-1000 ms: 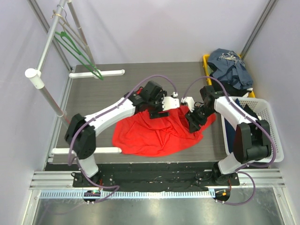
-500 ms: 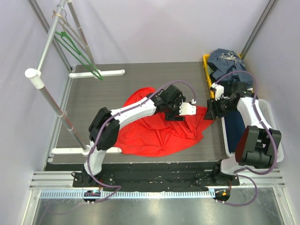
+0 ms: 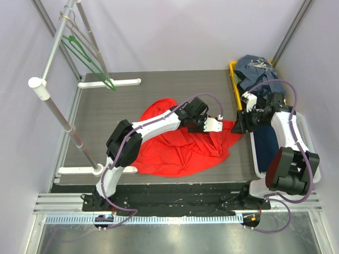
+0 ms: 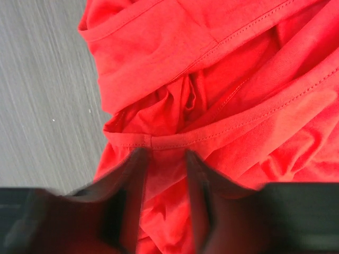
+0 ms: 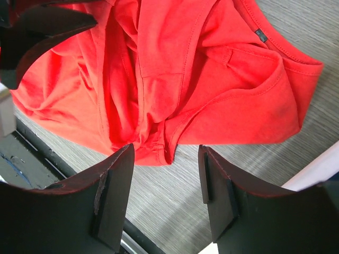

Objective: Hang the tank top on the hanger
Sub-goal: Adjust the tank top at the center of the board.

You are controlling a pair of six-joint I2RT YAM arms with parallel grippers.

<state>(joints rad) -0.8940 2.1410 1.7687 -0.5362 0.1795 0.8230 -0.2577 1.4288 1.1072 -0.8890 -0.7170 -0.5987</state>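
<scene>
The red tank top (image 3: 180,151) lies crumpled on the middle of the table. My left gripper (image 3: 213,125) is low over its right upper part. In the left wrist view the left gripper (image 4: 164,154) is partly open, with a stitched hem and red fabric (image 4: 212,79) between its fingers (image 4: 133,174). My right gripper (image 3: 240,123) is open and empty at the cloth's right edge. In the right wrist view the right gripper (image 5: 165,153) hovers over the table beside a strap fold (image 5: 175,127). The green hanger (image 3: 87,61) hangs on the rack at the far left.
A white basket (image 3: 303,132) stands at the right edge. A yellow bin (image 3: 233,69) with dark blue clothes (image 3: 259,71) is at the back right. The rack's slanted pole (image 3: 53,53) and white feet (image 3: 111,82) line the left side.
My left gripper has swung right across the tank top. My right gripper has pulled back to the cloth's right edge. A part of the cloth now lies spread at the back left.
</scene>
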